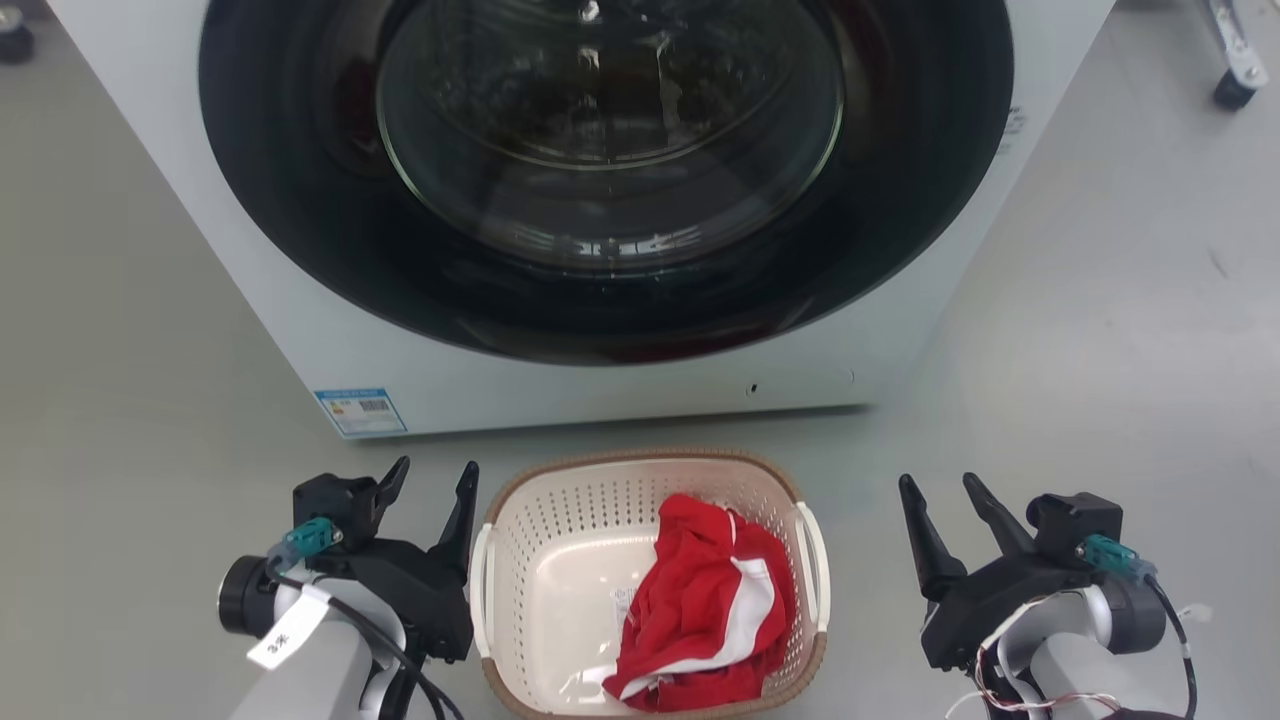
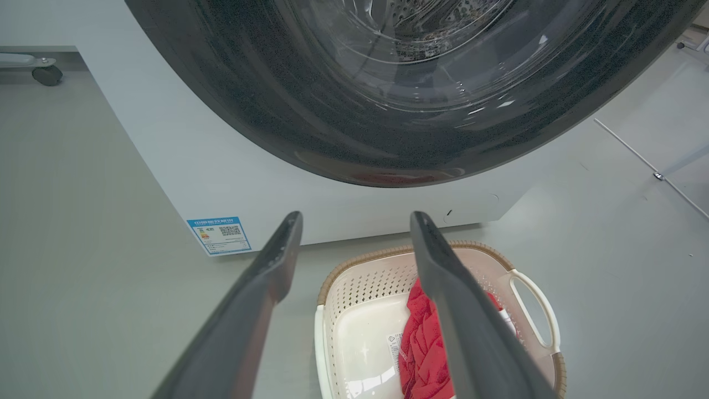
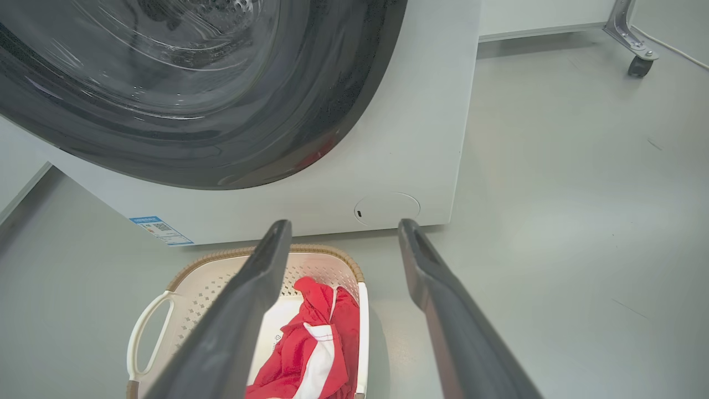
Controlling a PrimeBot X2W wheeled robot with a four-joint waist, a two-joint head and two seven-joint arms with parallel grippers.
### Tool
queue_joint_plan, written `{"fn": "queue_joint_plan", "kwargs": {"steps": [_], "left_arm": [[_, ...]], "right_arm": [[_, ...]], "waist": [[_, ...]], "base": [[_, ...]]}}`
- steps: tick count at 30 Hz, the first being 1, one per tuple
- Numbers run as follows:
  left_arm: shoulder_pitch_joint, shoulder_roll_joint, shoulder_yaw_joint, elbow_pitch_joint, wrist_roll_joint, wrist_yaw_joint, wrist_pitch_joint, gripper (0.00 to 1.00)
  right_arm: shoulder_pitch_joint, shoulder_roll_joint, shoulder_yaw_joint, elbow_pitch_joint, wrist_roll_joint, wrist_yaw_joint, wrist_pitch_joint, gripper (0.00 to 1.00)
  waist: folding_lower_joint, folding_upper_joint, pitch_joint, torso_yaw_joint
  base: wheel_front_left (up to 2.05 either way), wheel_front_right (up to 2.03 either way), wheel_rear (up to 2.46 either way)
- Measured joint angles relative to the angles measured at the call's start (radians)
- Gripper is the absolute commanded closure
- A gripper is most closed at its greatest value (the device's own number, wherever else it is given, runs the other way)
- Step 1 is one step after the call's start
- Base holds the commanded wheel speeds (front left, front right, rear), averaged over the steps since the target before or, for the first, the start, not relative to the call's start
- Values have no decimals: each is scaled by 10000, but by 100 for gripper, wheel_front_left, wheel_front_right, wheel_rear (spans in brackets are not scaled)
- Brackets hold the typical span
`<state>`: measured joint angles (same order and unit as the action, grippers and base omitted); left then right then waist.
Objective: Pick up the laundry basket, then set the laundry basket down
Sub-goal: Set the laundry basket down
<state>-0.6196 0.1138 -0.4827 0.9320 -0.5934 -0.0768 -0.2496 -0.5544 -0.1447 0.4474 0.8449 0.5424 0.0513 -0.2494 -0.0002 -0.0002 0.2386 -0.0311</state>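
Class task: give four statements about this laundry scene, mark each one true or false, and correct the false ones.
1. The laundry basket stands on the floor in front of the washer. True.
2. The left pincer is shut on a basket handle. False: it is open beside the basket, holding nothing.
3. A red and white garment lies in the basket. True.
4. The right pincer holds the garment. False: it is open and empty, apart from the basket.

Nothing legible — the blue sticker (image 1: 360,411) on the washer (image 1: 600,395) bears a QR code, print too small.
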Motion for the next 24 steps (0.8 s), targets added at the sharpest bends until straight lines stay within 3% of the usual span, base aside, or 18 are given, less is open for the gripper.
{"fn": "queue_joint_plan", "kwargs": {"steps": [17,24], "left_arm": [[2525,752,481,-4380,1095,1402,-2,0],[3515,968,545,-6082,1498,1659,-2,0]], "right_arm": [[2485,-688,-786,-3638,-853,-1120,-36,0],[3393,-842,-968,-4924,-1141,-1354,-42,0]], "waist": [[0,1,-1528,193],[1,2,-1763,390]], "base": [[0,0,0],[0,0,0]]}}
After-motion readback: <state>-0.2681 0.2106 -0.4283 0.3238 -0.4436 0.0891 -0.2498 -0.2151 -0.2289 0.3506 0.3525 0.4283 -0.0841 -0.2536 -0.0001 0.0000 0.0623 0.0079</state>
